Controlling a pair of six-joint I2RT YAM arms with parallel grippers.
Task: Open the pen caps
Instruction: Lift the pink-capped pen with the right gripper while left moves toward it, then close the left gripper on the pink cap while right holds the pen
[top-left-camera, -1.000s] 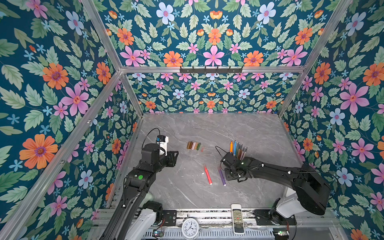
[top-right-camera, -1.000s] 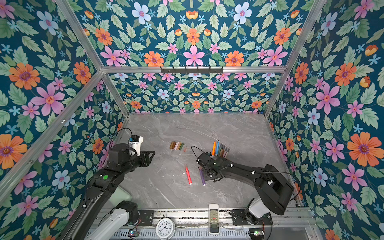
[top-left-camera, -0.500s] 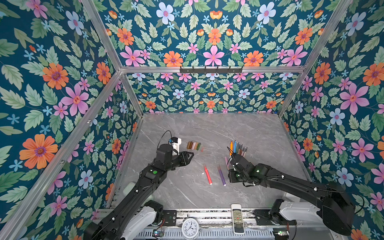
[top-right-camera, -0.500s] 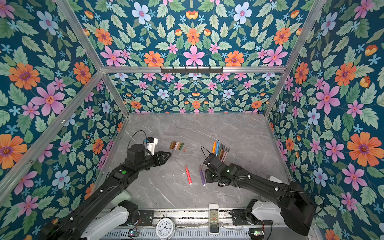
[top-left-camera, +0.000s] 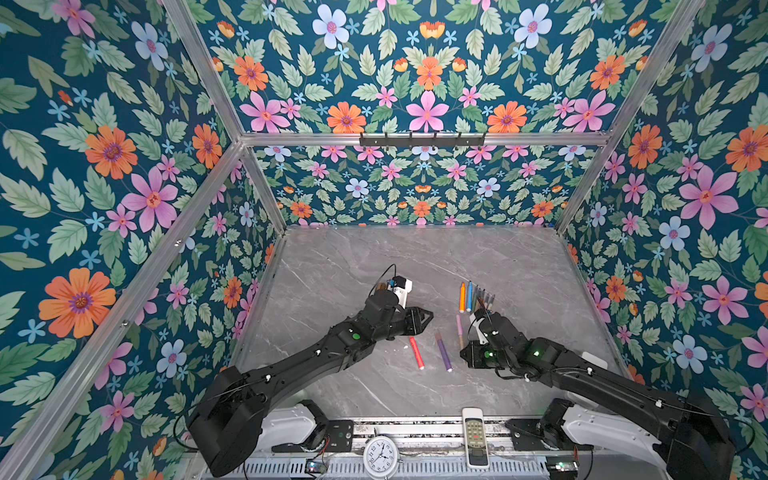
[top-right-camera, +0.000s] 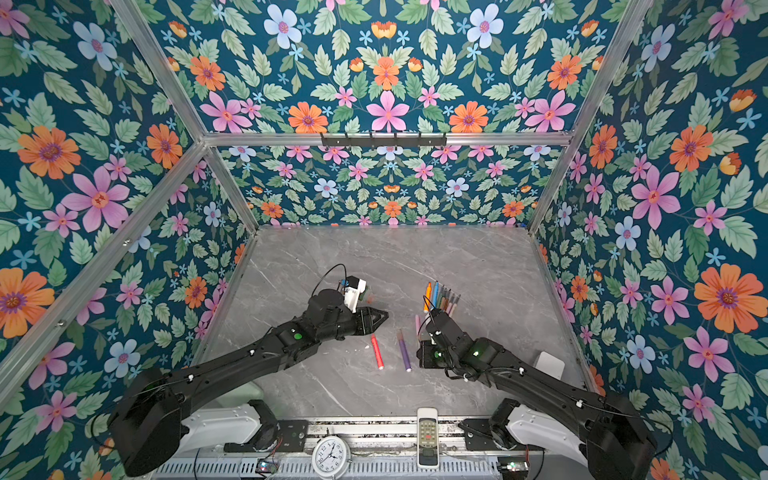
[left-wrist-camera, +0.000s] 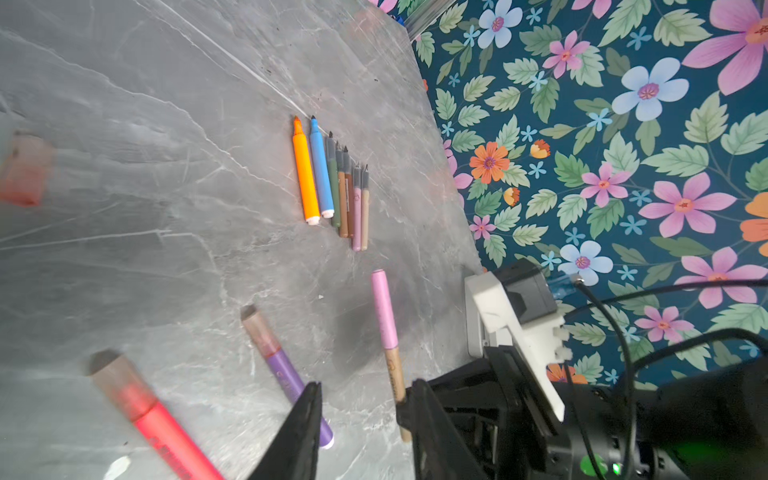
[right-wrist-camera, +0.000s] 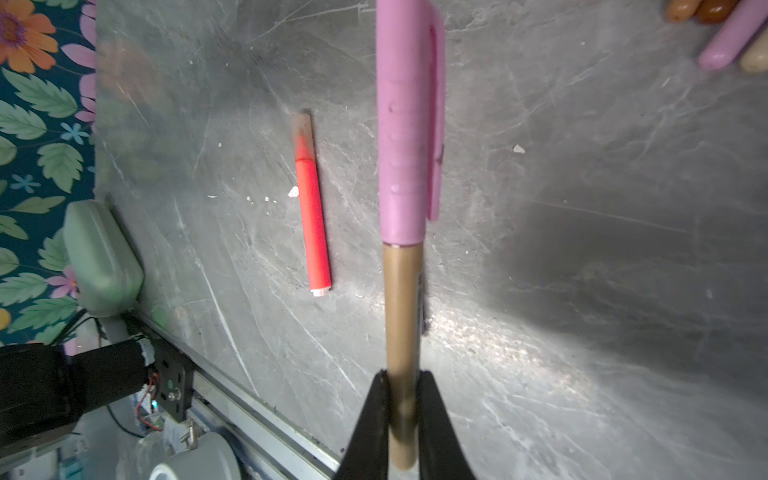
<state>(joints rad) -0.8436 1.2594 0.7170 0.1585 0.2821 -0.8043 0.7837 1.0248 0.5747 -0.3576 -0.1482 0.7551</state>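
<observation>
The tan pen (right-wrist-camera: 402, 311) is being pinched by the right tool (right-wrist-camera: 402, 386), pink cap (right-wrist-camera: 405, 124) pointing straight away; the spread, empty left tool (left-wrist-camera: 365, 384) is being held near that cap.

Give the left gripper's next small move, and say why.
Probably bring the left gripper across to the pink cap and close on it. The right gripper is shut on the tan pen, whose cap is still on and sticks out free. The left gripper's jaws stand open and empty, apart from the pen.
</observation>
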